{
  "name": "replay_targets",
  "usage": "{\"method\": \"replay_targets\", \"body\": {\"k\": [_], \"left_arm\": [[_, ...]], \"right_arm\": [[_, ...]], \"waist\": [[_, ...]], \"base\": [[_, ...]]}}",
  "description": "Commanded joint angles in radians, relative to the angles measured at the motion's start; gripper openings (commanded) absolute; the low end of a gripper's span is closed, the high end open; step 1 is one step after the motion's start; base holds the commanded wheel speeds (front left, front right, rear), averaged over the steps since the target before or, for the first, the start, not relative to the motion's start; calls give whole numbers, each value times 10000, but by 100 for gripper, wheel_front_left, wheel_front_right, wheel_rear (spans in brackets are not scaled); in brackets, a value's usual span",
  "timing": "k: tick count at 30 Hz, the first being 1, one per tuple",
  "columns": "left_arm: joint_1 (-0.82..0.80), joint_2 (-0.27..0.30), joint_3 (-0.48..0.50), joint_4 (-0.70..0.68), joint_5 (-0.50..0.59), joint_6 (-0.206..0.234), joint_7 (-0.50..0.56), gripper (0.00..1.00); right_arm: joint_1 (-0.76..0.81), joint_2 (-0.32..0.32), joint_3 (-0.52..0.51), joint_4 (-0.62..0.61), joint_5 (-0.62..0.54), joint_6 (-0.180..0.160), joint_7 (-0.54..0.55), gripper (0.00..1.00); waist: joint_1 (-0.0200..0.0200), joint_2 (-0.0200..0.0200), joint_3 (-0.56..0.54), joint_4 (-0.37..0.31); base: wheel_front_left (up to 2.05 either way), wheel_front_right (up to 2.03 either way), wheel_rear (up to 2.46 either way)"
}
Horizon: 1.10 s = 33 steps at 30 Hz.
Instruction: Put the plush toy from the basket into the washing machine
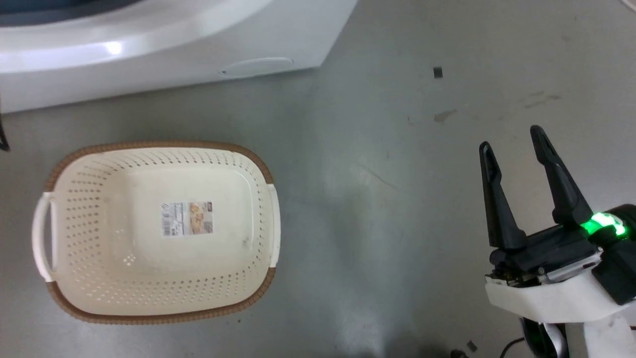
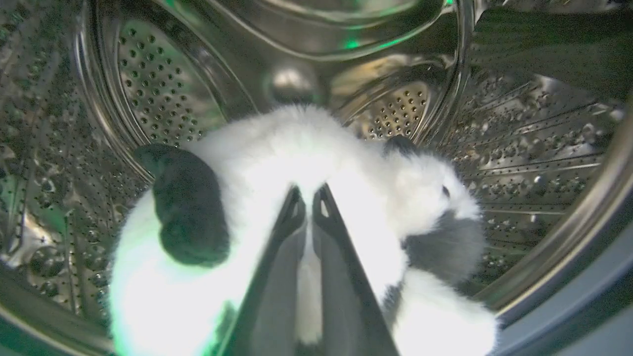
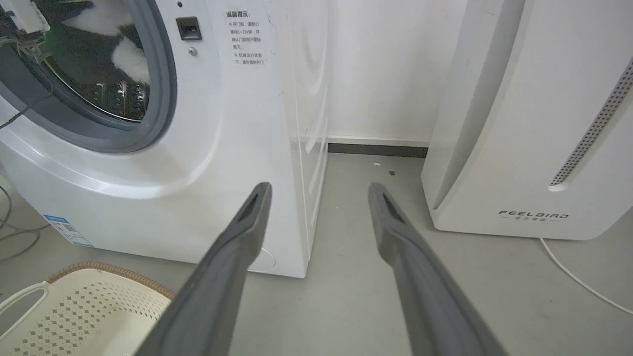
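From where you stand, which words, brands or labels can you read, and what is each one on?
"FEELBIRD": on the front of the tall white appliance.
Black printed notice on the white front-loading washing machine: Chinese characters, too small to read.
Blue label low on that machine: too small.
Sticker on the bottom of the cream perforated plastic basket: blurred.
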Motion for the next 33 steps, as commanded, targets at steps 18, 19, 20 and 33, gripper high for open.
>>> {"method": "replay_targets", "body": {"k": [18,19,20,33], "left_arm": [[-2293,102,-1394,3506,-275,-70,1347,0],[-2242,132,-1554,3563,-311,-71,1356,0],[-2189,162,-1688,3617,-357,-71,1334,36],[-771,-222,-2860,4070,-1140,-74,-612,100]], "right_arm": [[-691,-4,221,-123,256,-9,-46,100],[-698,-4,208,-110,260,-9,-46,100],[-703,-4,191,-98,255,-9,-46,100],[-619,-4,-38,313,-199,-9,-46,100]], "waist": [[-2,0,1115,-367],[-2,0,1085,-338],[-2,0,1042,-301],[-2,0,-722,382]], "base": [[0,0,0],[0,0,0],[0,0,0],[0,0,0]]}}
